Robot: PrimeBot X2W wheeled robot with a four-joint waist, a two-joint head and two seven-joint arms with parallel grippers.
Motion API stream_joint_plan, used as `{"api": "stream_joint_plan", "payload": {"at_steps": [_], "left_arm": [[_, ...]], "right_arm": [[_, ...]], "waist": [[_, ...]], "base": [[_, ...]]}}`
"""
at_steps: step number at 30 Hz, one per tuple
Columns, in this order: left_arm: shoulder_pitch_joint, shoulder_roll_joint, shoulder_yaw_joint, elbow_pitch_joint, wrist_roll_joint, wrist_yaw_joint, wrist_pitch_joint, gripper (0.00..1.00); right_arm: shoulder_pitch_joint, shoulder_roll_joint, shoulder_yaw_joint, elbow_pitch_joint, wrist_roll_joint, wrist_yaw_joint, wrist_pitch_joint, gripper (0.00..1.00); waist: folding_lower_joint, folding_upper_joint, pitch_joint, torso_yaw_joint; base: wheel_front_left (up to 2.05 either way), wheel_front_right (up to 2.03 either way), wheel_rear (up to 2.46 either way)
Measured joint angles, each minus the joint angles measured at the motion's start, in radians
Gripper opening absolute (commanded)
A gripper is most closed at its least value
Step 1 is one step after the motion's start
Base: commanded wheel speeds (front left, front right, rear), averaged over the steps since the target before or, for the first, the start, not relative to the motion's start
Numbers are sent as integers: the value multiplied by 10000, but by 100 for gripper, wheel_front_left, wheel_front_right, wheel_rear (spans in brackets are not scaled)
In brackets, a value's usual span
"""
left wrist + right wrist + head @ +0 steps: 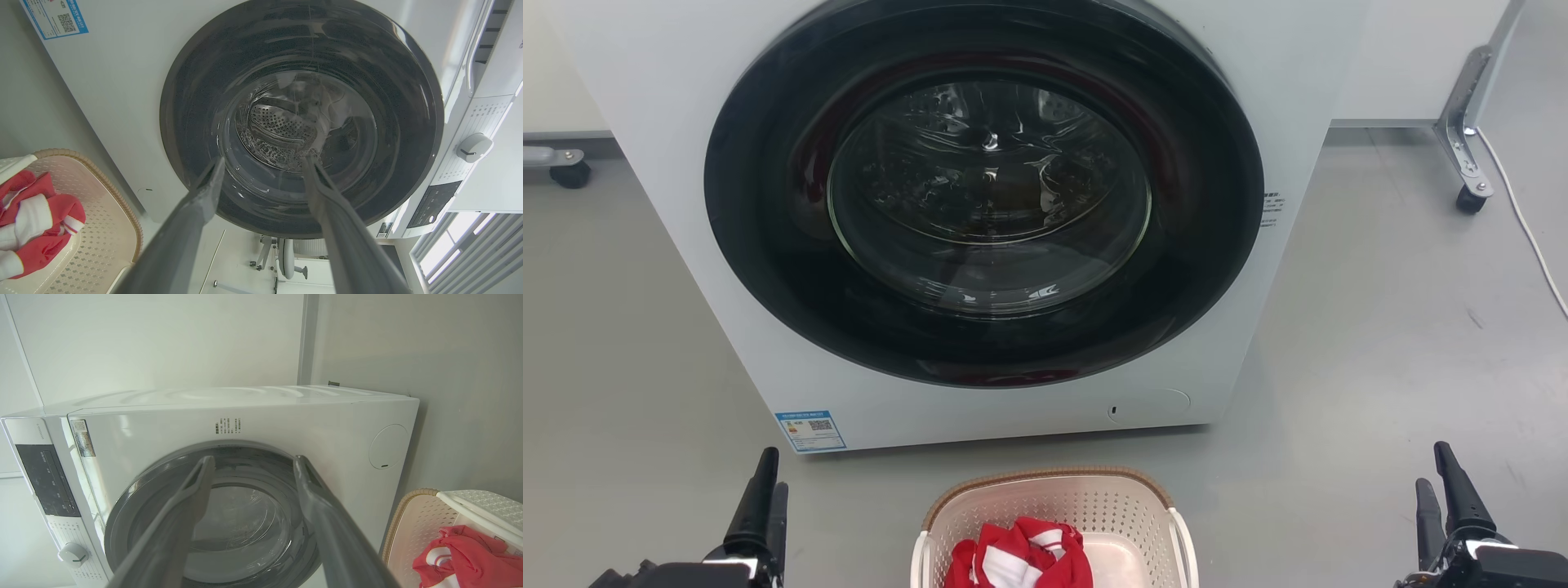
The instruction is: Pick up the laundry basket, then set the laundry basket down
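Note:
The laundry basket (pixel 1094 500), cream with perforated walls and a brown woven-look rim, sits on the floor at the bottom centre of the head view, right in front of the washer. A red and white garment (pixel 1023 558) lies inside it. My left gripper (pixel 766 490) stands open at the lower left, well to the left of the basket and holding nothing. At the lower right my right gripper (pixel 1439 488) is open too, far to the basket's right. The basket (pixel 102 212) shows at the left edge of the left wrist view and the basket (pixel 421 522) at the right edge of the right wrist view.
A white front-loading washer (pixel 670 163) with a dark round door (pixel 984 192) stands just behind the basket. A castor (pixel 570 173) is at the far left, a metal bracket with a wheel (pixel 1470 196) and a white cable (pixel 1531 237) at the far right. Grey floor lies on both sides.

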Motion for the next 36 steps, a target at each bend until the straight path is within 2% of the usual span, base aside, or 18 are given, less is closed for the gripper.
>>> {"api": "stream_joint_plan", "payload": {"at_steps": [7,13,17,25,36], "left_arm": [[-56,12,-151,-148,130,0,-184,100],[-192,136,-364,-332,763,0,-569,100],[-233,305,-589,-422,1457,10,-782,100],[-356,600,-1018,-665,2895,349,-1058,100],[-478,1068,-1772,-1170,5064,886,-1509,100]], "right_arm": [[-16,-8,77,-121,-238,2,-192,100],[-34,-82,251,-261,-786,2,-414,100],[-47,-213,431,-393,-1325,0,-625,100],[-103,-443,802,-623,-2495,-167,-941,100],[-247,-913,1553,-1009,-4646,-637,-1427,100]], "waist": [[0,1,-6,6],[1,0,-7,16],[0,0,-7,23],[0,0,-9,31],[0,0,-15,47]], "base": [[0,0,0],[0,0,0],[0,0,0],[0,0,0],[0,0,0]]}}
